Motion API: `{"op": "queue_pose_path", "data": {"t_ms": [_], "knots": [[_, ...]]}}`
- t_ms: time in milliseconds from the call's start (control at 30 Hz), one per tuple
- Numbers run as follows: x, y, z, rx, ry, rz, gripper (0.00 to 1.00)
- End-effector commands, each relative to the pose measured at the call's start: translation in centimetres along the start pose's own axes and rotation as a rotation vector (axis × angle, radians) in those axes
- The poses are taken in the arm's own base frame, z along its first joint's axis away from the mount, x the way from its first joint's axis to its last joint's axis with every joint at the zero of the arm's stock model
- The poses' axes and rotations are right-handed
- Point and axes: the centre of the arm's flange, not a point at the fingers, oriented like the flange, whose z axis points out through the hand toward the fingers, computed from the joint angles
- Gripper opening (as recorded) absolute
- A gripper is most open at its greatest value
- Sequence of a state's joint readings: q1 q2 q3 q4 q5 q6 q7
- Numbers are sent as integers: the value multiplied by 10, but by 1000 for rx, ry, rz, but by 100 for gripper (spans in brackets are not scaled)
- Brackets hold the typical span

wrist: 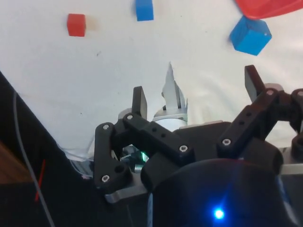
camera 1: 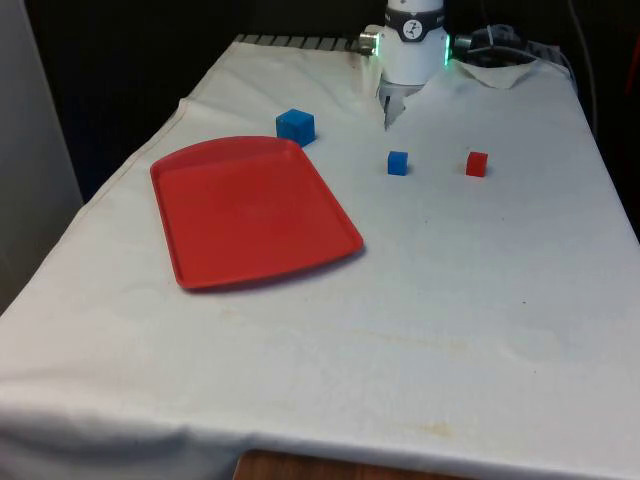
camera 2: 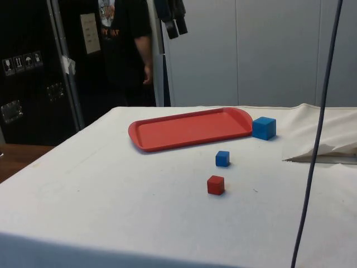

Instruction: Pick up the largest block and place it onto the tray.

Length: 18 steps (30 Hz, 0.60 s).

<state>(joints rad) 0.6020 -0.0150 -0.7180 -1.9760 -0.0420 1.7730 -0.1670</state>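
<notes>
No legible text appears on the blocks, the tray or the cloth. In the side view, a pale sheet (camera 2: 90,33) fixed to the dark cabinet (camera 2: 33,67) carries lines of print too small to read. Small white handling-symbol stickers (camera 2: 22,61) sit on the same cabinet; their pictograms cannot be made out. The black shirt of a person (camera 2: 125,50) bears a light printed graphic, illegible.
</notes>
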Motion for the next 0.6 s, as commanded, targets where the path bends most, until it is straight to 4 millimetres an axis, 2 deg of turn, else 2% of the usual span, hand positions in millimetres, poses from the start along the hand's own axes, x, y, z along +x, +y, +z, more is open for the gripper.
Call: {"op": "queue_pose_path", "data": {"t_ms": [0,467,533,567], "knots": [[-2,3,1,2,-2,0,100],[-29,49,23,18,-27,2,100],[-28,47,23,26,-40,3,100],[-34,56,28,23,-34,0,100]]}}
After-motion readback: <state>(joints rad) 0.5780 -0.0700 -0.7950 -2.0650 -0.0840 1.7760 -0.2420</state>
